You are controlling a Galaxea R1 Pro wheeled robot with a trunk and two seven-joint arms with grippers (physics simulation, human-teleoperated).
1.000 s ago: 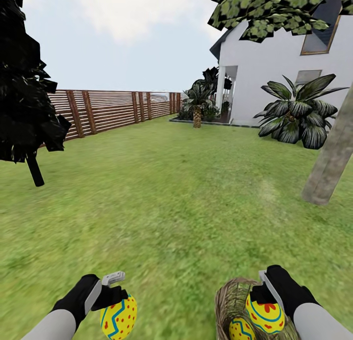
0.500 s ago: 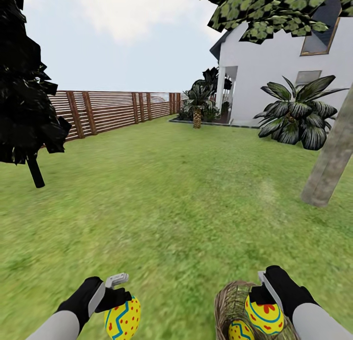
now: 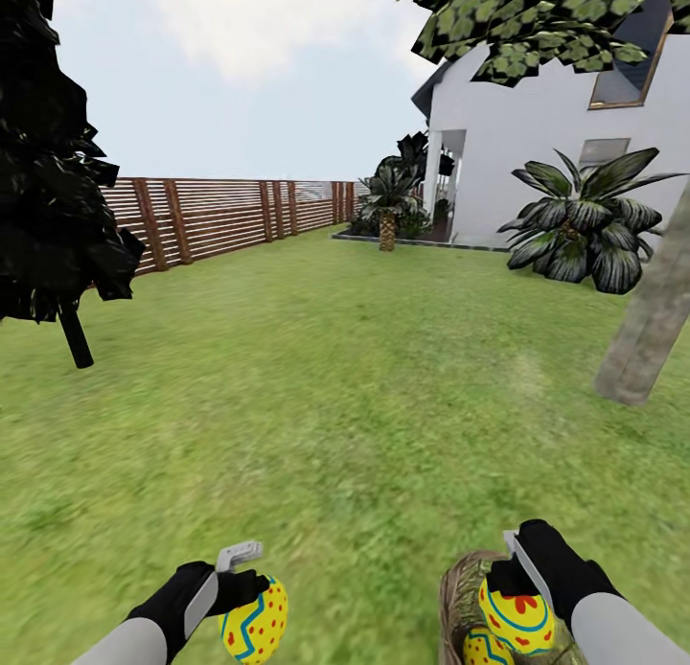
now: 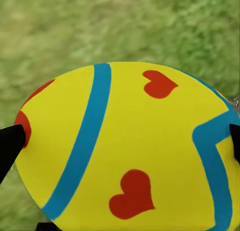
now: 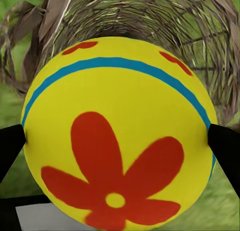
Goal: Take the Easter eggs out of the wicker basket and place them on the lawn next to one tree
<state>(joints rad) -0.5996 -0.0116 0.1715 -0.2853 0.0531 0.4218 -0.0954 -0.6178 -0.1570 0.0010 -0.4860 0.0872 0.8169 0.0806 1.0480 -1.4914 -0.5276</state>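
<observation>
Two eggs held: left gripper [image 3: 251, 600] clamps one [image 3: 255, 619] over lawn [image 3: 335, 416]; right gripper [image 3: 513, 588] clamps another [image 3: 517, 614] above basket [image 3: 458, 593]; third egg [image 3: 485, 648] inside. Risk: lifted egg snags rim, tipping basket; tree [image 3: 647, 334] far right.

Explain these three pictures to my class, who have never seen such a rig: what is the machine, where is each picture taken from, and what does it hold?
It is a simulated two-armed robot on a lawn. The wide picture comes from its head camera; the two close-ups come from cameras near each gripper. The left gripper holds a painted Easter egg, seen close up in the left wrist view. The right gripper holds a second egg above the wicker basket, where a third egg lies. A grey-brown tree trunk stands at the right.
</observation>
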